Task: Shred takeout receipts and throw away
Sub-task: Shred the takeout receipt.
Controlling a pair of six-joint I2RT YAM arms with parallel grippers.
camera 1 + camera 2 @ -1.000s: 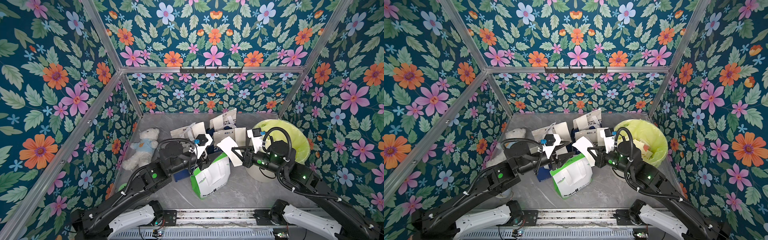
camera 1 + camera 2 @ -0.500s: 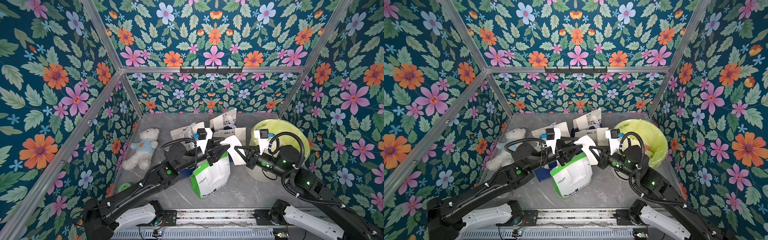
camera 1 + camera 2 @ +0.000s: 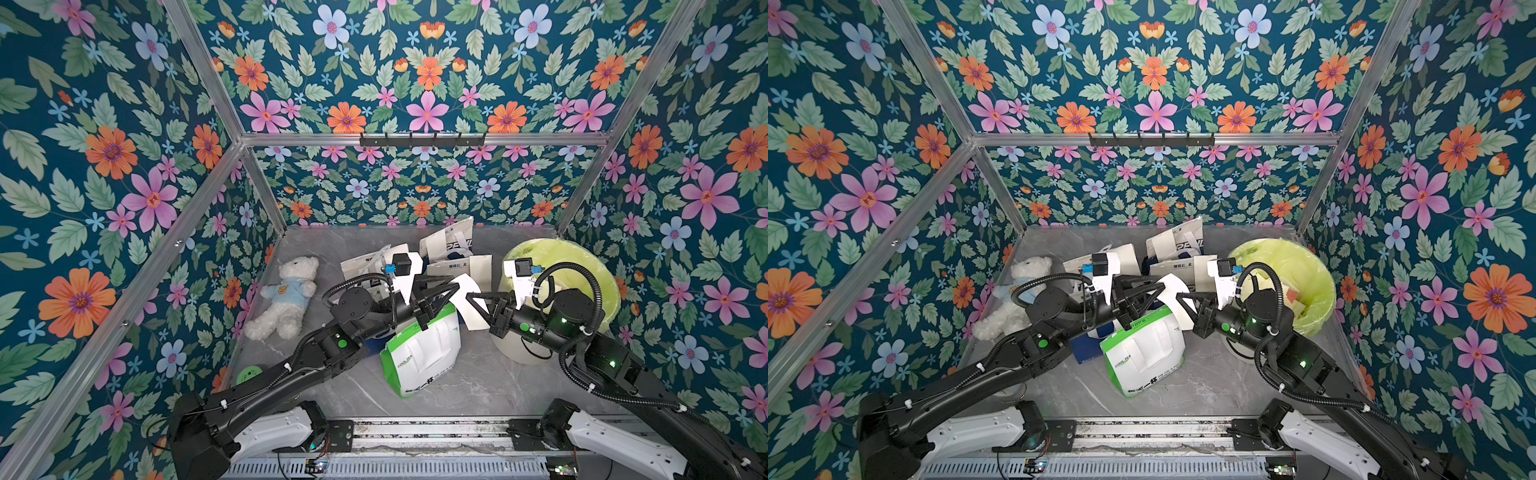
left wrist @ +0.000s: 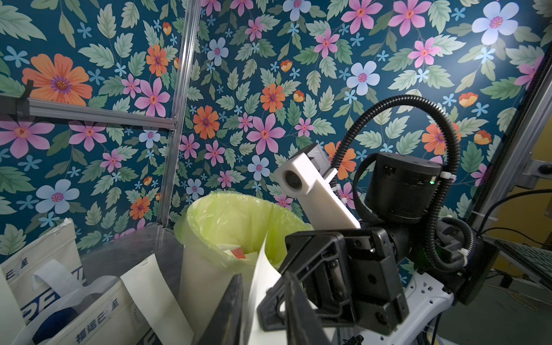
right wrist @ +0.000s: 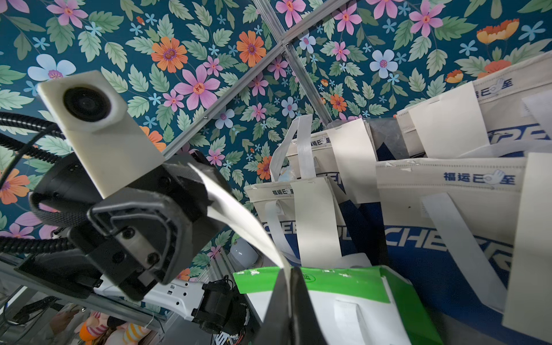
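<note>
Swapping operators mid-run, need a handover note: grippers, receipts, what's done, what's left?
Right gripper: jaws shut on one end of a receipt, held up by the green-and-white bag.
Left gripper: jaws around its other end; a firm pinch cannot be confirmed.
Done: some scraps lie in the lime-lined bin.
Left: tear this receipt, bin it; other receipts hang on the blue-and-white bags.

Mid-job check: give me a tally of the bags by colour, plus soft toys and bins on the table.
White-and-blue bags: 4
White-and-green bag: 1
Teddy bear: 1
Bin with yellow-green liner: 1
Total: 7
</note>
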